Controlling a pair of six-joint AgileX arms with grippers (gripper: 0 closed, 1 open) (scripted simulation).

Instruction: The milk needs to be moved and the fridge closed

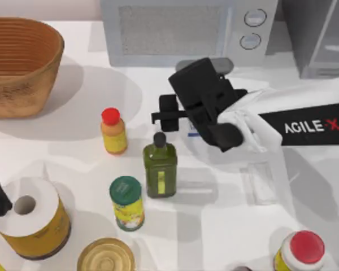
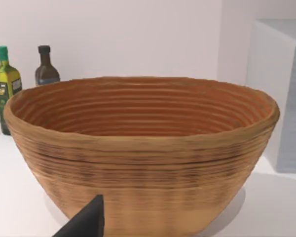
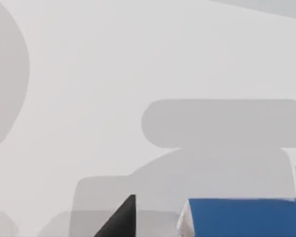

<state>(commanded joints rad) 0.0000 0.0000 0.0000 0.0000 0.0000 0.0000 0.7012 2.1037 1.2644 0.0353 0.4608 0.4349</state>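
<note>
Your fridge (image 1: 322, 39) stands at the table's far right corner, beside the microwave (image 1: 181, 31). Your right gripper (image 1: 193, 121) hangs over the milk (image 3: 241, 217), in front of the microwave, likely lining up a grasp; whether its fingers are apart or together, you cannot tell. Your left arm sits parked in front of the basket (image 2: 138, 148).

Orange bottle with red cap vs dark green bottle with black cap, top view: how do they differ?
The orange bottle with red cap is shorter and rounder; the dark green bottle with black cap is taller with squarer shoulders and a narrow neck. The orange one stands toward the top view's left, the green one nearer the right gripper. Both stand upright on the white table, untouched.
</note>
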